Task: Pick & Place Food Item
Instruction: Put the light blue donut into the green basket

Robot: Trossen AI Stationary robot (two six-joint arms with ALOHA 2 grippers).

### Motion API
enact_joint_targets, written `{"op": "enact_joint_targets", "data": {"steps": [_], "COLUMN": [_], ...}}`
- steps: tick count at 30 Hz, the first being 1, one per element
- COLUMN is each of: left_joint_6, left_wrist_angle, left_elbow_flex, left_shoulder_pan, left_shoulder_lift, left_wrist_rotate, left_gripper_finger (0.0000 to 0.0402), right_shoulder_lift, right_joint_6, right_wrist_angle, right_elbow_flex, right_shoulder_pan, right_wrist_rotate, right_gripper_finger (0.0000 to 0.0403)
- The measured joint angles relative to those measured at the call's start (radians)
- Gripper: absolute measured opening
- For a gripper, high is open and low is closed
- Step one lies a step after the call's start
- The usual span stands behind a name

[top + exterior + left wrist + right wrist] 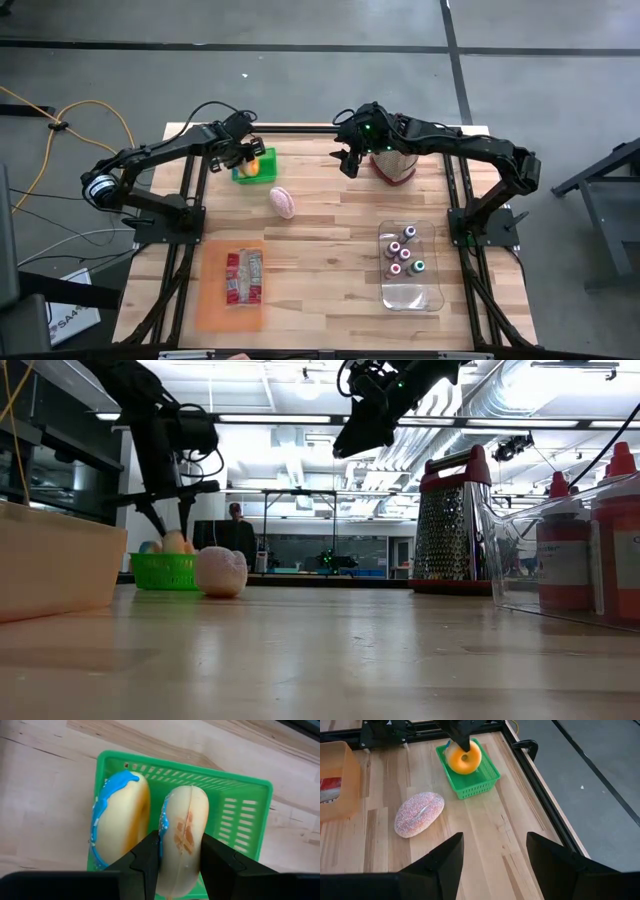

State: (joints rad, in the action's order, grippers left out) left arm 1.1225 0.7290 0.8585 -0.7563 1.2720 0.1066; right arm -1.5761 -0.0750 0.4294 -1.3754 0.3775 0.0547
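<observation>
left gripper (180, 870): over the green basket (243, 172) at the table's (330, 260) far left, fingers (145, 862) clamped on a blue-iced donut (184, 832) standing on edge
second donut (117, 822): same blue icing, also on edge in the basket, just beside the gripped one, touching the left finger's outer side
basket: on the wooden table, near its back edge
right gripper (347, 160): hanging in the air above the table's back middle, fingers (445, 865) half open, nothing between them
pink sprinkled donut (283, 202): lying loose on the table between the basket and the middle, apart from both grippers
box grater (450, 525): red-trimmed, upright at the back right, under the right arm
clear bin (410, 268): right side of table, small bottles with coloured caps inside
orange tray (232, 285): front left, a wrapped packet in it
person (235, 530): standing far back in the room beyond the table
</observation>
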Motion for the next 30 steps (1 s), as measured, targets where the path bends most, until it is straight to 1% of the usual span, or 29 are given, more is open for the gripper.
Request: {"op": "enact_joint_targets", "data": {"steps": [8, 21, 30], "left_joint_6": [-0.029, -0.030, 0.019], "left_wrist_angle": [0.002, 0.003, 0.008], "left_elbow_flex": [0.000, 0.000, 0.000], "left_shoulder_pan": [0.000, 0.000, 0.000], "left_shoulder_lift": [0.000, 0.000, 0.000], "left_wrist_rotate": [0.000, -0.001, -0.001], "left_gripper_finger": [0.0115, 0.0115, 0.0115], "right_shoulder_lift": [0.000, 0.000, 0.000], "right_joint_6": [0.000, 0.000, 0.000], "right_wrist_angle": [0.000, 0.000, 0.000], "right_elbow_flex": [0.000, 0.000, 0.000], "right_shoulder_pan": [0.000, 0.000, 0.000], "right_wrist_rotate": [0.000, 0.000, 0.000], "right_gripper_finger": [0.0205, 0.0205, 0.0205]}}
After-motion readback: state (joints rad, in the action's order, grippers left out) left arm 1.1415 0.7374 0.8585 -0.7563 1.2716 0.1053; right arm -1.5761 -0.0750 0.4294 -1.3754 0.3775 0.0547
